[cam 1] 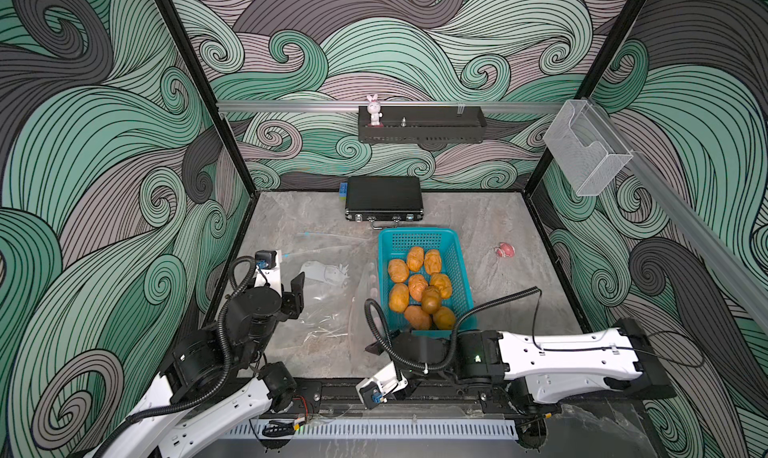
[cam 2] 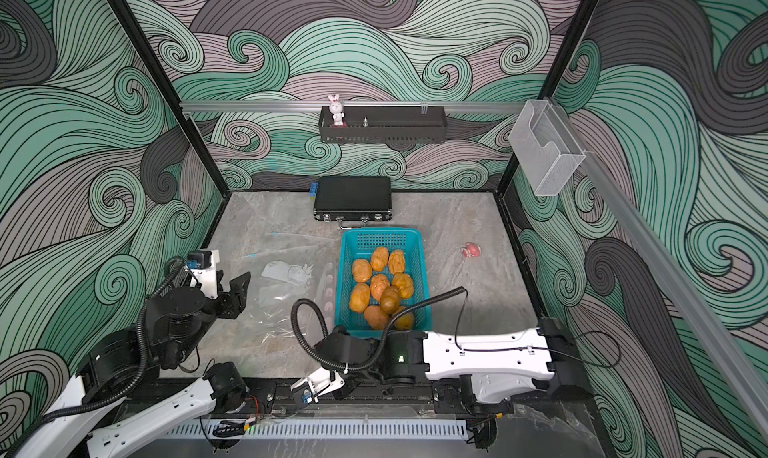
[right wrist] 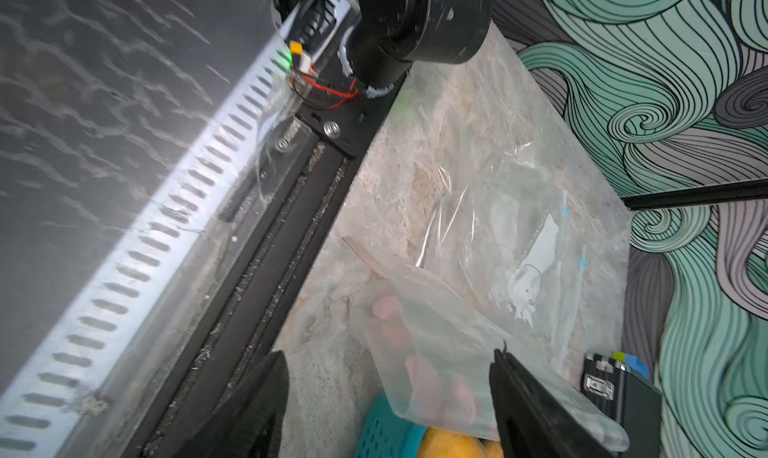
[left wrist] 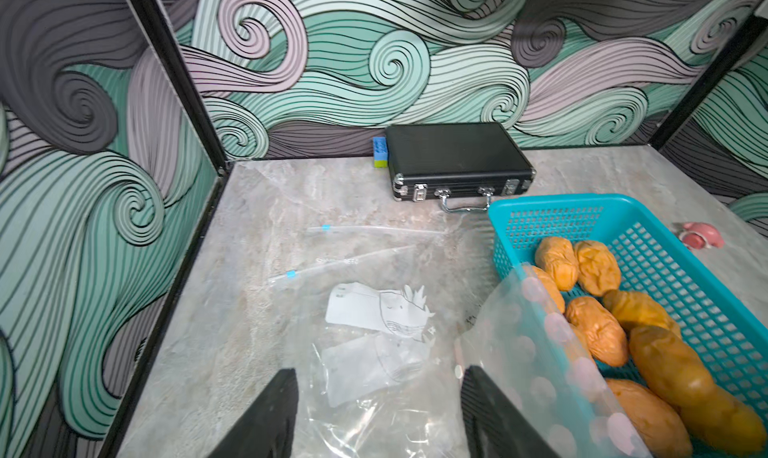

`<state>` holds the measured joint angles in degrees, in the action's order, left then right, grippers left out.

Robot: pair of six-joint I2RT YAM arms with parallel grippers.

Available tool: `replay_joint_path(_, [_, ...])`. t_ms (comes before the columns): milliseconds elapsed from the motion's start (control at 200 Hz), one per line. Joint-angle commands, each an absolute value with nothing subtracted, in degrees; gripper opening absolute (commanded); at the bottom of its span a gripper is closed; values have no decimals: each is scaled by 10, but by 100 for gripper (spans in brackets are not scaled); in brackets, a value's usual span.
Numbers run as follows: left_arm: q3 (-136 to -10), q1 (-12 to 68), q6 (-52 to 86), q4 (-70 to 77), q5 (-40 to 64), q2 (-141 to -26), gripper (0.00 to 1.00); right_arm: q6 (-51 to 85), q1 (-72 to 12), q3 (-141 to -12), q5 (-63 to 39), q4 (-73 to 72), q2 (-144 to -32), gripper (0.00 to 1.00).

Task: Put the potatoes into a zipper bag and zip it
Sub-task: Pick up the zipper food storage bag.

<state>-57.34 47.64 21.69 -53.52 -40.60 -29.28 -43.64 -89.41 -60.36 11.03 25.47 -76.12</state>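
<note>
Several orange-tan potatoes point(cam 1: 417, 287) point(cam 2: 380, 287) point(left wrist: 598, 327) lie in a teal basket point(cam 1: 419, 232) point(left wrist: 552, 202) in mid-table. A clear zipper bag point(cam 1: 328, 293) point(left wrist: 374, 323) point(right wrist: 519, 243) with a white print lies flat to the basket's left. A pink-dotted bag point(cam 1: 365, 293) point(left wrist: 540, 352) point(right wrist: 436, 352) leans on the basket's left wall. My left gripper point(cam 1: 296, 291) point(left wrist: 380, 370) hovers open over the clear bag's near end. At the basket's near left corner, my right gripper point(cam 1: 374, 345) point(right wrist: 388, 354) is open, with the dotted bag's edge still beyond its fingers, not clamped.
A second flat bag with a blue slider point(cam 1: 328, 237) point(left wrist: 374, 231) lies farther back. A black case point(cam 1: 384, 198) and blue block point(cam 1: 343, 189) sit at the back wall. A pink object point(cam 1: 506, 250) lies right of the basket. The black front rail point(right wrist: 291, 235) runs close to my right gripper.
</note>
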Motion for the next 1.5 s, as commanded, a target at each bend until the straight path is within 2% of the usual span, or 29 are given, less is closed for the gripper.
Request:
replay_joint_path(0, [-584,474,224,-563,-452,-282,63,-460,-912,-636,214,255,-809,74])
replay_joint_path(275, [-577,474,219,-576,-453,-270,64,-516,-925,-679,293,282,-919,70])
replay_joint_path(585, [-569,474,209,-572,-456,-259,65,-552,-924,-719,365,216,-1023,61])
replay_joint_path(846, [-566,474,202,-572,-452,-262,66,-589,-911,-712,404,188,-1048,42])
replay_joint_path(926, [-561,474,200,-567,-446,-262,66,-587,-908,-710,406,189,-1046,29])
replay_joint_path(991, [-559,474,199,-564,-437,-264,66,-577,-906,-709,397,189,-1039,13])
replay_joint_path(1026, [-558,474,198,-563,-430,-266,66,-569,-905,-708,391,189,-1033,0])
replay_joint_path(1171, [-563,474,188,-564,-405,-270,67,-517,-884,-688,316,187,-974,0])
replay_joint_path(1286, [-587,474,167,-568,-392,-267,67,-454,-841,-649,223,149,-868,0])
replay_joint_path(1496, [-634,474,106,-547,-314,-264,70,-268,-690,-544,21,-3,-681,0])
